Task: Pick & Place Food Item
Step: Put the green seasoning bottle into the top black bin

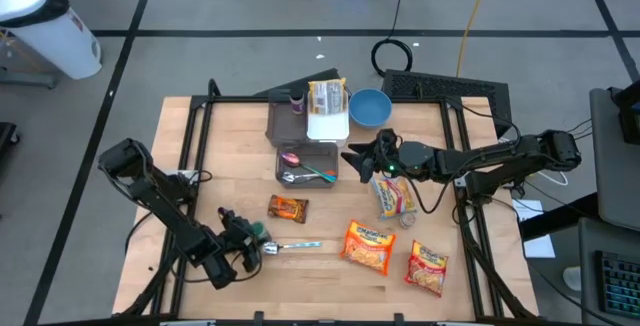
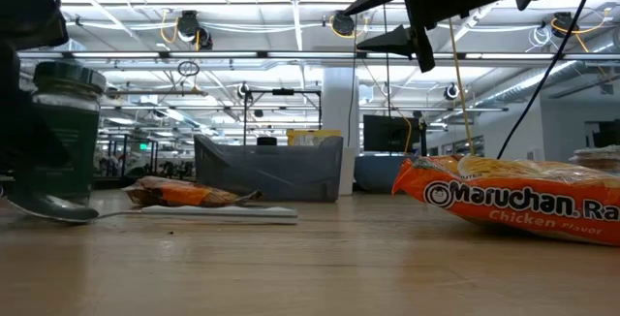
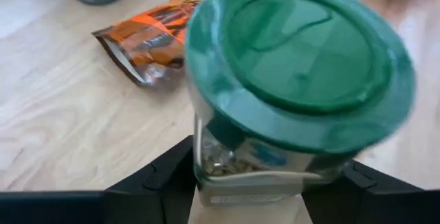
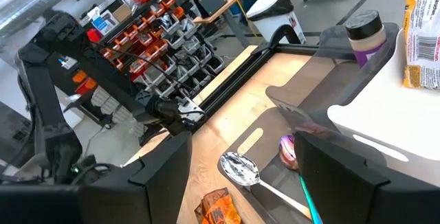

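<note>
Standing upright near the lower left of the high view, the green-lidded jar (image 1: 253, 232) sat on the wooden surface (image 1: 320, 286) with the left end effector (image 1: 238, 243) set around it, one dark finger on each side of the glass body below the lid, as the left wrist view showed with the jar (image 3: 289, 100) filling the frame between the fingers (image 3: 161, 183). The left end effector looked closed onto the jar's body, though whether it pressed firmly could not be told. Judging by its look, the jar was rigid, smooth glass with a wide plastic lid: moderately heavy for its size, slippery on the sides, and breakable if dropped or knocked against a bin wall. The body just under the lid seemed the sensible place to hold, since the lid's overhang would stop it sliding down through the fingers, and a level, upright carry would suit it. A spoon (image 1: 290, 247) lay just beside the jar in the high view, its bowl close to the base, so any sideways drag risked nudging it. An orange snack packet (image 1: 287, 208) lay nearby above it in the frame. The right end effector (image 1: 357, 162) hovered with its fingers spread and empty at the centre of the high view, over the edge of the grey cutlery tray (image 1: 330, 147).
</note>
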### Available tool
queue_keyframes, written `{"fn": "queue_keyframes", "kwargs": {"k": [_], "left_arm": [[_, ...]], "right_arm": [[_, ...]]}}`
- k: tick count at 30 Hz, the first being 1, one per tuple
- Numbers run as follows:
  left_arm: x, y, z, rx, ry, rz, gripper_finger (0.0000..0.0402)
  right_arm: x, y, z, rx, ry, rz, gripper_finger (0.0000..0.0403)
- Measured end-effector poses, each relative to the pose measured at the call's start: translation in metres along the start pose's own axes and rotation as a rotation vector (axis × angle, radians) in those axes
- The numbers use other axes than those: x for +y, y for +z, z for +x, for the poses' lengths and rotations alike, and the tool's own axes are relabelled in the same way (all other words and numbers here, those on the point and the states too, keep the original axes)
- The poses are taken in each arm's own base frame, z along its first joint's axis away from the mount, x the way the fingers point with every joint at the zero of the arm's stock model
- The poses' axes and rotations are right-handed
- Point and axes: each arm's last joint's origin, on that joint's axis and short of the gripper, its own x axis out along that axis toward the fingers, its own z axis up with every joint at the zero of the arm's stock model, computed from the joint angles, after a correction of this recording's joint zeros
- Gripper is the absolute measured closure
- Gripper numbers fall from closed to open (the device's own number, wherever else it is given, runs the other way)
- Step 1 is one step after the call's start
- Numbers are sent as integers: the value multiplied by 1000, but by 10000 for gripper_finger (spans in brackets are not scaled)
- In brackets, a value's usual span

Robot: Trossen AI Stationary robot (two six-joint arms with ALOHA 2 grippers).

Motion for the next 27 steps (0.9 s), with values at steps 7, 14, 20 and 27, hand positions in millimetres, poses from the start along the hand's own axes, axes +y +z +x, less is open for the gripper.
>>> {"fn": "queue_keyframes", "kwargs": {"k": [7, 14, 20, 27], "left_arm": [[2, 34, -19, -21, -85, -1, 195], [16, 80, -29, -44, -149, -50, 195], [28, 129, -32, -78, -322, -155, 195], [29, 195, -35, -169, -415, -233, 195]], "right_arm": [[1, 0, 0, 13, 28, -44, 149], [7, 3, 0, 10, 124, -110, 149], [12, 8, -1, 27, 273, -130, 149], [21, 18, 0, 147, 472, -166, 149]]}}
